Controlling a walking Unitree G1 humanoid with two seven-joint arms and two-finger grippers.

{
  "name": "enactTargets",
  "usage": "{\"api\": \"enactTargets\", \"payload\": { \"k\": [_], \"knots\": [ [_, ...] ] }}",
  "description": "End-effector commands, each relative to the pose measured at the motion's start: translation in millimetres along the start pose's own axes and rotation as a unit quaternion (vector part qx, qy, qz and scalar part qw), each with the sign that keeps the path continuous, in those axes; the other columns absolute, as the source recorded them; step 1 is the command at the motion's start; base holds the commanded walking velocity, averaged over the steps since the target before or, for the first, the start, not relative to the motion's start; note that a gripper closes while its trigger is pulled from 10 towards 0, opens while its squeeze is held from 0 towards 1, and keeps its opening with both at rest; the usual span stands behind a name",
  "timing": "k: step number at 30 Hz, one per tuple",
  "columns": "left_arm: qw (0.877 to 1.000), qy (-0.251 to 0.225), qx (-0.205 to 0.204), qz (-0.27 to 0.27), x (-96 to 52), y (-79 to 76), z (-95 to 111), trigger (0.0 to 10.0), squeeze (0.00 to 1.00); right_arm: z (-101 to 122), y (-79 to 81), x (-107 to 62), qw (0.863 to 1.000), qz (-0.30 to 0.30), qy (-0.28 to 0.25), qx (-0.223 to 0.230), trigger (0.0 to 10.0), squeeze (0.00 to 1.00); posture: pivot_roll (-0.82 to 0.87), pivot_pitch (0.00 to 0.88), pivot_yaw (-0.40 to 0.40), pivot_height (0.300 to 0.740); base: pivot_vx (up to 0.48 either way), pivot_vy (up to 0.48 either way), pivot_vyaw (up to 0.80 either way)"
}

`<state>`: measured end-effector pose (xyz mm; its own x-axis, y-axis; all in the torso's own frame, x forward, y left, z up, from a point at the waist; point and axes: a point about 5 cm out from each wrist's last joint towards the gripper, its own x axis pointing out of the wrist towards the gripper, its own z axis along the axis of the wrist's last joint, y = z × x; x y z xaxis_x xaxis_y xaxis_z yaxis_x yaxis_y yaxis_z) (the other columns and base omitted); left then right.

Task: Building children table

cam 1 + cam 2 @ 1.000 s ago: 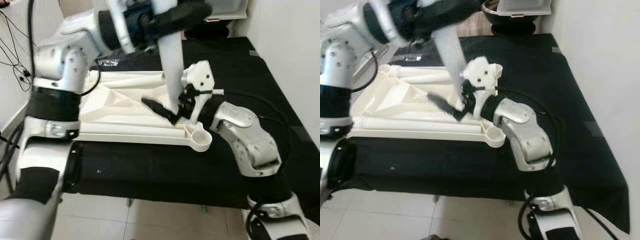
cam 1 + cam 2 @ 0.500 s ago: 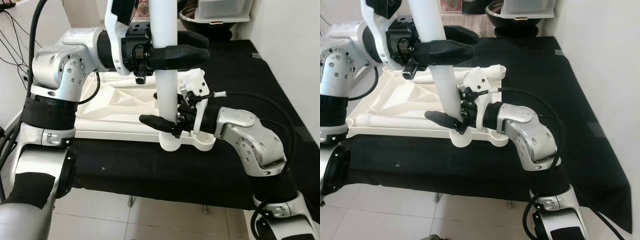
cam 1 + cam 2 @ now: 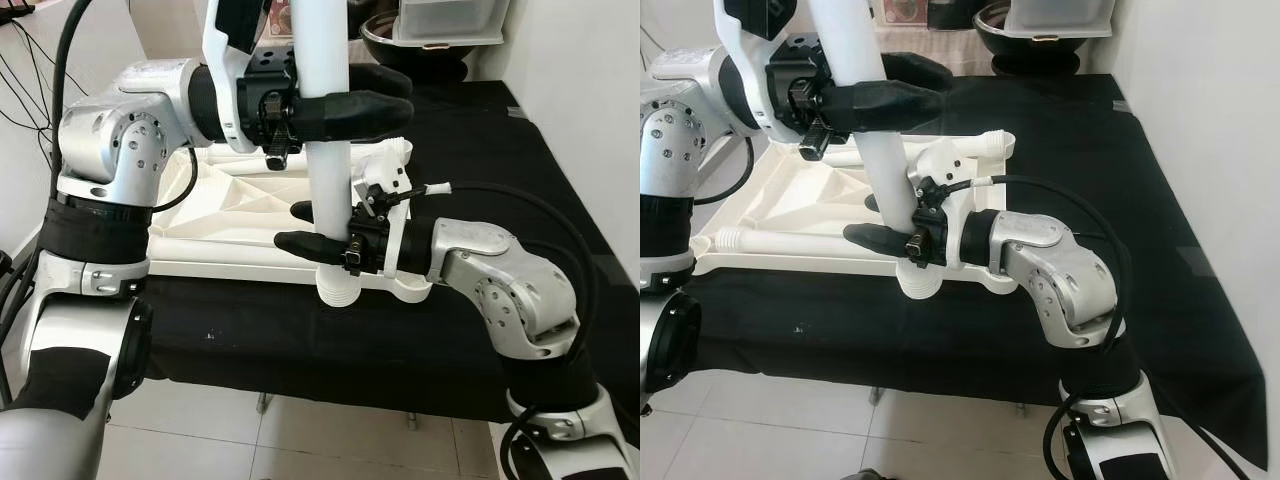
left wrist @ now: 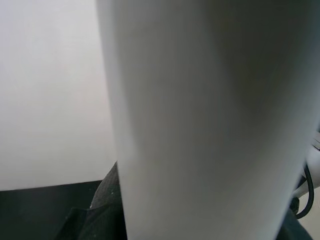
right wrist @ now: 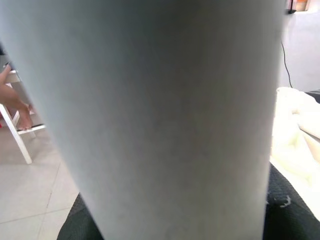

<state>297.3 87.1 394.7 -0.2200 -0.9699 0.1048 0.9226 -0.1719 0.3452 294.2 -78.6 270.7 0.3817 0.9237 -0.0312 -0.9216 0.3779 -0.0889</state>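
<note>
A white table leg point(image 3: 328, 180) stands upright, its ribbed lower end point(image 3: 338, 290) at the front edge of the upturned white table top point(image 3: 230, 215), beside the round corner socket point(image 3: 410, 290). My left gripper point(image 3: 408, 97) is shut on the leg high up, black fingers on either side. Lower down, my right gripper point(image 3: 288, 226) is shut on the same leg just above the ribbed end. Up close, the leg point(image 4: 210, 120) spans the left wrist view and the leg point(image 5: 165, 120) spans the right wrist view.
The table top lies on a black-covered bench point(image 3: 480, 150) that runs back to a wall. A dark bowl and a clear box point(image 3: 440, 30) stand at the far end. Cables point(image 3: 20, 60) hang at the left. A person's foot point(image 5: 15, 105) rests by a white chair.
A second ago the leg was tilted and my left arm blurred. The leg has swung upright and both grippers now hold it; the right gripper has shifted slightly left along it.
</note>
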Motion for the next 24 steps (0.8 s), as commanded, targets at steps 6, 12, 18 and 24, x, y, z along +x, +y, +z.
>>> {"api": "enactTargets", "payload": {
  "k": [6,12,18,24],
  "knots": [
    [0.997,-0.062,-0.001,-0.050,27.0,-4.0,0.1,10.0,1.00,8.0,-6.0,9.9,0.999,-0.045,-0.019,0.007,0.0,0.00,-0.01,0.055,0.042,0.740,0.000,0.000,0.00],
    [0.989,-0.135,0.029,0.057,-2.0,7.0,30.1,10.0,1.00,11.8,-33.8,-0.7,0.988,-0.148,-0.039,0.006,0.0,0.00,0.00,0.073,0.041,0.740,0.000,0.000,0.00],
    [0.971,-0.186,0.068,0.135,-40.0,4.4,64.3,10.0,1.00,13.3,-61.1,-18.9,0.969,-0.244,-0.043,0.002,0.0,0.00,0.01,0.097,0.029,0.740,0.000,0.000,0.00],
    [0.943,-0.205,0.125,0.229,-79.9,-20.2,103.8,10.0,1.00,20.9,-93.1,-50.9,0.928,-0.368,-0.056,-0.016,0.0,0.00,0.03,0.141,0.013,0.740,0.000,0.000,0.00]
  ]
}}
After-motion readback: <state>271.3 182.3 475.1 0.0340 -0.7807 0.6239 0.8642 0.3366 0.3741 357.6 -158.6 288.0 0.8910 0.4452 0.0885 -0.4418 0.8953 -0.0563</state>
